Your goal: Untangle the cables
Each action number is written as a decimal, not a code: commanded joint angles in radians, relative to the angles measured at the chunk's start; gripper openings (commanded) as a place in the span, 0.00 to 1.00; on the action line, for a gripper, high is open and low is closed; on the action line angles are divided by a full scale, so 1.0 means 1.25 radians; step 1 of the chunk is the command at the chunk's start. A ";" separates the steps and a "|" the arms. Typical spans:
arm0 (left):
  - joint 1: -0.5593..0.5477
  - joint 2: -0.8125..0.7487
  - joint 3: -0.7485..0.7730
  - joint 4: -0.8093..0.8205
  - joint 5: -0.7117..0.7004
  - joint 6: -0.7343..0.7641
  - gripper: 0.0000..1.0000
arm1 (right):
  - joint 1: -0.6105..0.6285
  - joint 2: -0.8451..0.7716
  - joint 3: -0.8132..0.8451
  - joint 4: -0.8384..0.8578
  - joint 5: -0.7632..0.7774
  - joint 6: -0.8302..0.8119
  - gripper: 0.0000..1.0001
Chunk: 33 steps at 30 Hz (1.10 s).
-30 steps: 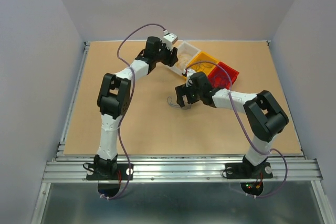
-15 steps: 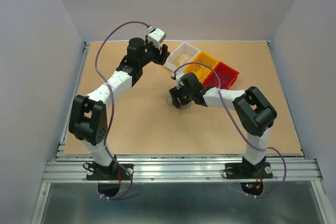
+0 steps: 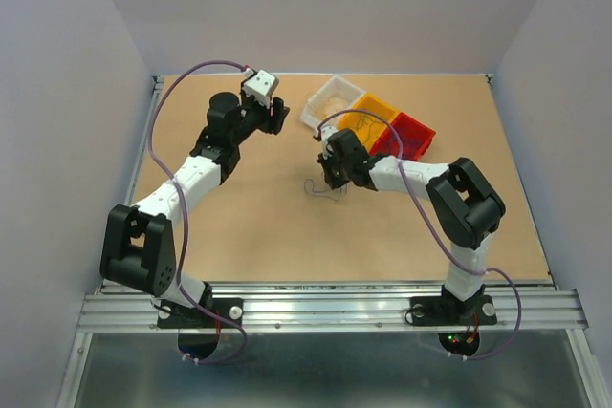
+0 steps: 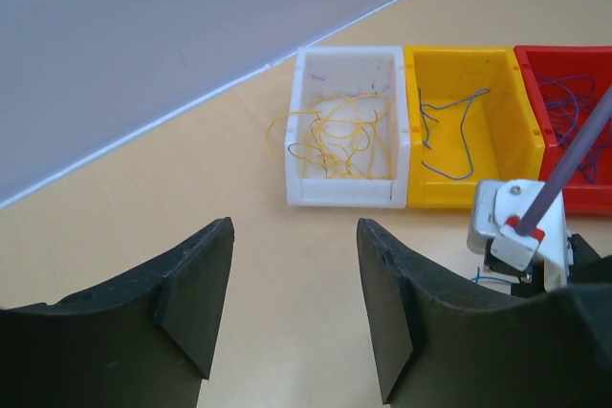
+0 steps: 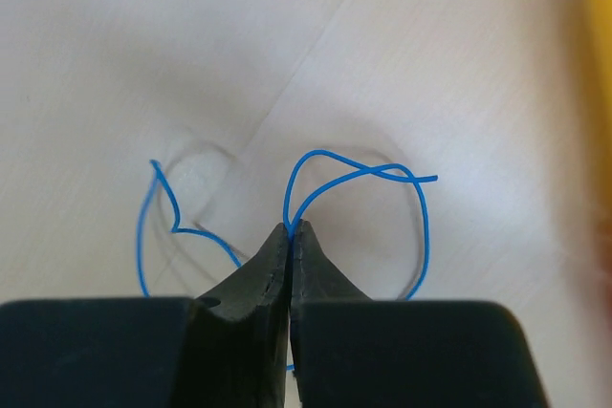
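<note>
Worked over a tan board surface point(image 3: 249, 226) boxed in by pale grey walls point(image 3: 57, 140)

Found the right pincer point(image 5: 290, 234) pressed together on a single thin blue cable point(image 5: 356, 173), tips down close to the surface near its middle. Noted the cable fanning out ahead of the tips, one loop to each side of the pinch, the right-hand loop crossing over itself. Long axis roughly crosswise to the fingers. Could not tell whether lifted clear or resting flat.

Found the left pincer point(image 4: 295, 265) spread apart, holding nothing, raised and well apart from that cable. Faced three bins in a row at the far side:
- white bin point(image 4: 344, 194) with yellow cables point(image 4: 335, 136)
- yellow bin point(image 4: 449, 196) with blue strands point(image 4: 449, 131)
- red bin point(image 4: 550, 50) with purple-blue strands point(image 4: 564, 93)

Judged the right arm much the nearer to the blue cable and the sorting well along. Judged the yellow bin, beyond the pinch and to its right, the likely drop point. Flagged the crossed loop as liable to snag on a bin wall, and so fine a wire as liable to slip
</note>
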 commanded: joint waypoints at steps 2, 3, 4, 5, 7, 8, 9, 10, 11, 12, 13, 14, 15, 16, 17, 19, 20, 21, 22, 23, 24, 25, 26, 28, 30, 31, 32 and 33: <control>-0.002 -0.068 -0.039 0.096 -0.010 -0.003 0.65 | -0.008 -0.089 0.126 0.010 0.098 0.029 0.00; -0.002 -0.075 -0.044 0.102 -0.025 -0.001 0.65 | -0.016 -0.094 0.139 0.008 0.102 0.032 0.00; -0.002 -0.077 -0.054 0.104 -0.029 0.001 0.65 | -0.023 -0.105 0.159 0.007 0.113 0.033 0.00; -0.001 -0.081 -0.060 0.107 -0.036 0.001 0.65 | -0.041 -0.110 0.167 0.005 0.115 0.034 0.01; -0.001 -0.091 -0.072 0.114 -0.040 0.001 0.64 | -0.066 -0.116 0.196 -0.001 0.110 0.045 0.01; -0.001 -0.097 -0.077 0.120 -0.041 -0.004 0.64 | -0.093 -0.116 0.205 -0.003 0.105 0.050 0.00; -0.002 -0.101 -0.081 0.124 -0.040 -0.006 0.64 | -0.106 -0.116 0.215 -0.003 0.098 0.059 0.01; -0.002 -0.101 -0.084 0.125 -0.040 -0.009 0.64 | -0.121 -0.110 0.226 -0.003 0.086 0.062 0.01; -0.002 -0.103 -0.088 0.126 -0.038 -0.011 0.64 | -0.150 -0.095 0.251 -0.003 0.064 0.066 0.00; -0.001 -0.104 -0.089 0.130 -0.039 -0.012 0.64 | -0.163 -0.082 0.266 -0.003 0.060 0.070 0.01; -0.002 -0.106 -0.091 0.130 -0.037 -0.015 0.64 | -0.175 -0.070 0.280 -0.004 0.059 0.077 0.00; -0.002 -0.108 -0.092 0.130 -0.041 -0.015 0.64 | -0.198 -0.039 0.310 -0.003 0.050 0.081 0.00; -0.001 -0.108 -0.094 0.129 -0.042 -0.015 0.64 | -0.211 -0.024 0.323 -0.004 0.046 0.092 0.01; -0.002 -0.110 -0.097 0.130 -0.042 -0.012 0.63 | -0.222 -0.011 0.335 -0.003 0.044 0.097 0.01; -0.002 -0.112 -0.098 0.130 -0.044 -0.012 0.63 | -0.243 0.009 0.346 -0.003 0.042 0.103 0.01; -0.002 -0.115 -0.102 0.132 -0.045 -0.015 0.63 | -0.256 0.059 0.378 -0.004 0.052 0.110 0.01; -0.002 -0.118 -0.102 0.135 -0.045 -0.017 0.63 | -0.260 0.075 0.387 -0.005 0.060 0.113 0.01; -0.002 -0.118 -0.103 0.135 -0.045 -0.017 0.63 | -0.267 0.092 0.401 -0.007 0.066 0.113 0.00; -0.001 -0.117 -0.103 0.135 -0.044 -0.017 0.63 | -0.269 0.129 0.429 -0.025 0.072 0.108 0.00; -0.002 -0.115 -0.103 0.136 -0.045 -0.017 0.63 | -0.269 0.145 0.449 -0.036 0.089 0.105 0.01; -0.001 -0.115 -0.103 0.137 -0.046 -0.018 0.63 | -0.269 0.176 0.475 -0.055 0.094 0.105 0.00; -0.002 -0.114 -0.103 0.136 -0.047 -0.018 0.63 | -0.267 0.187 0.484 -0.059 0.098 0.105 0.00; -0.002 -0.114 -0.103 0.137 -0.050 -0.017 0.63 | -0.267 0.200 0.491 -0.060 0.089 0.105 0.01; -0.001 -0.110 -0.102 0.137 -0.051 -0.017 0.63 | -0.267 0.242 0.520 -0.082 0.076 0.102 0.01; -0.002 -0.107 -0.102 0.137 -0.050 -0.020 0.62 | -0.264 0.267 0.539 -0.107 0.086 0.099 0.01; -0.002 -0.106 -0.102 0.137 -0.050 -0.020 0.62 | -0.262 0.279 0.545 -0.130 0.099 0.096 0.01; -0.001 -0.104 -0.100 0.136 -0.049 -0.020 0.62 | -0.255 0.296 0.552 -0.139 0.125 0.092 0.00; -0.002 -0.103 -0.100 0.137 -0.049 -0.021 0.62 | -0.250 0.304 0.555 -0.155 0.135 0.086 0.00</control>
